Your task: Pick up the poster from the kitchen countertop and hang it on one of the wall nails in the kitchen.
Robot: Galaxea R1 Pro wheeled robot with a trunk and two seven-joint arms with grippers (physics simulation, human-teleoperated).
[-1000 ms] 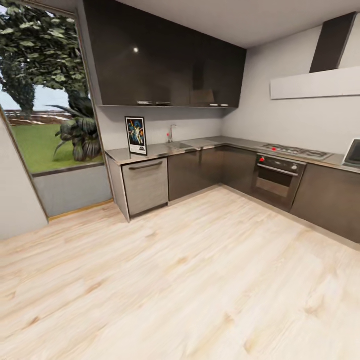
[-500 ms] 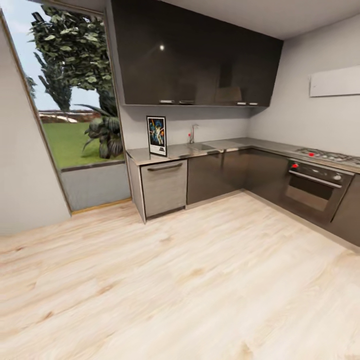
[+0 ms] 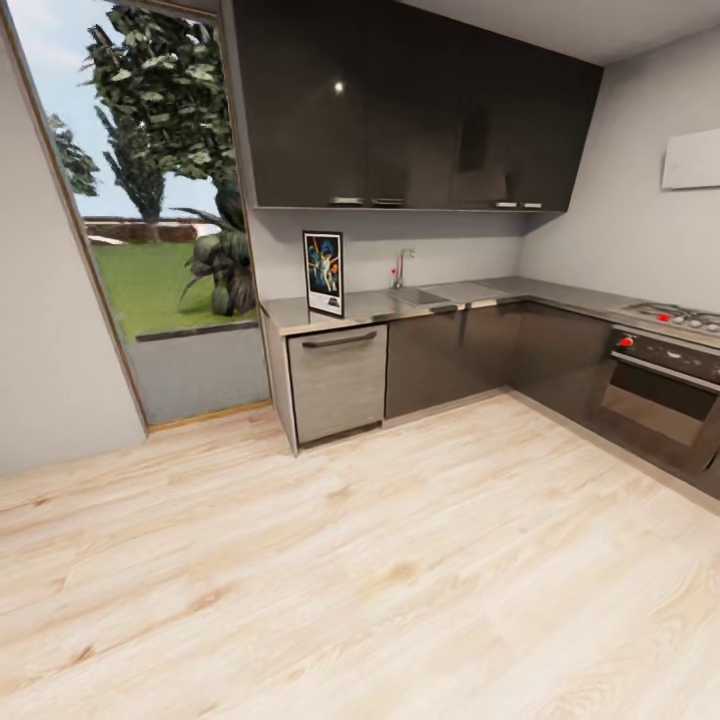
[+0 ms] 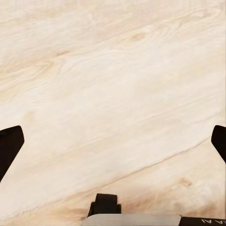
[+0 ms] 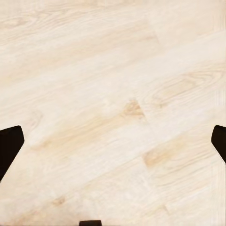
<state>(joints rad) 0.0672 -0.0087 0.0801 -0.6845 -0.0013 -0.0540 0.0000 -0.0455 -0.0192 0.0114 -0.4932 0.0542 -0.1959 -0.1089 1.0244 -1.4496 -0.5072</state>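
One second of turning has brought the poster (image 3: 323,272) on our surface (image 3: 375,305) nearer centre; we're approaching. Both hands, left hand (image 4: 113,141) and right hand (image 5: 113,141), hang apart over floor (image 3: 380,560), empty

The upright rectangular black-framed poster (image 3: 323,273) stands on the smooth grey slab countertop (image 3: 375,305), near the front edge. Right of the poster on that countertop come the chrome tap (image 3: 402,268) and built-in sink (image 3: 420,296). Left of the poster is the tall window (image 3: 150,200).
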